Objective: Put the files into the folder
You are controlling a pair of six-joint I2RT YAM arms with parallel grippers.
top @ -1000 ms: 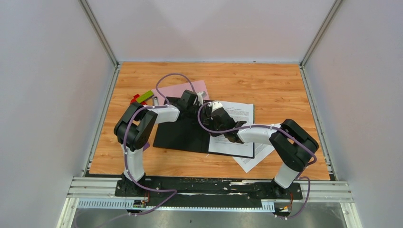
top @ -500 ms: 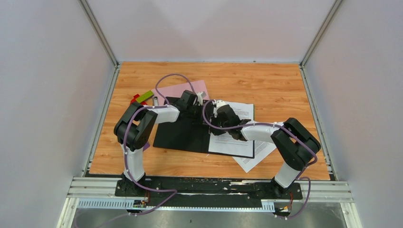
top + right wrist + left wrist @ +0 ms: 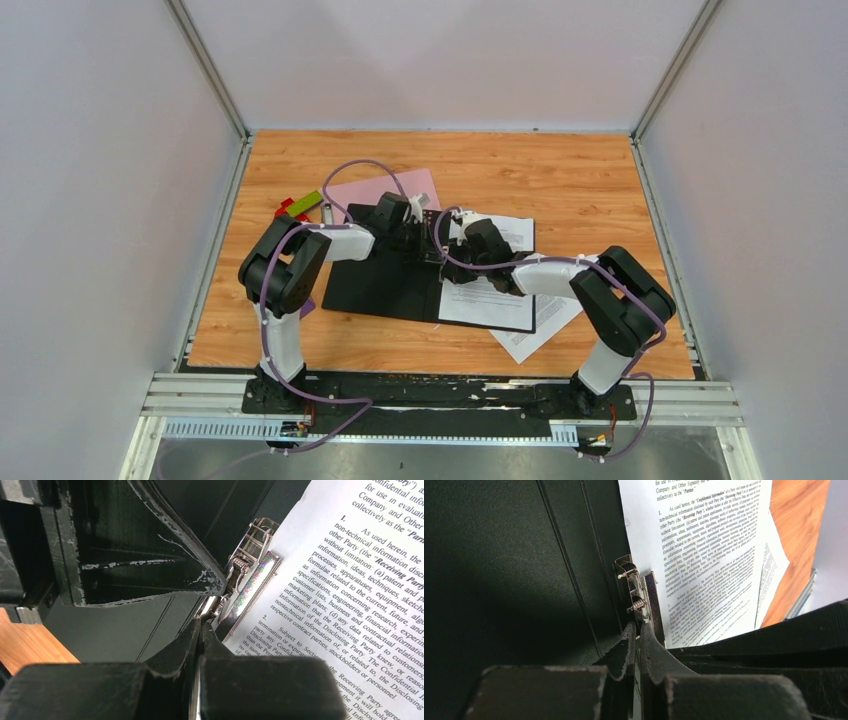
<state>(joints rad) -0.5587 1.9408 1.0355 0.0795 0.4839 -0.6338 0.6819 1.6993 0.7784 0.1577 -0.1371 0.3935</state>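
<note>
**Both arms meet at the folder clip, fingers closed**

You have the black folder (image 3: 385, 285) lying open flat in the middle of the desk (image 3: 560, 170). One printed sheet (image 3: 490, 300) lies on its right half, its left edge just beside the metal clip (image 3: 636, 592) near the spine. The second sheet (image 3: 535, 340) sticks out from under the folder's near right corner, resting on the desk.

Your left gripper (image 3: 638, 630) reaches in from the left. Its fingers are pressed together with only a thin slit between them, tips right at the near end of the clip. Whether they pinch any metal, can't tell.

Your right gripper (image 3: 201, 625) comes in from the right over the first sheet. Its fingers are fully together, holding nothing visible, with the tips just short of the clip and close to the left gripper's finger.

A pink sheet (image 3: 385, 190) lies behind the folder, partly under it. Small red and green things (image 3: 300, 205) sit at the far left.
</note>
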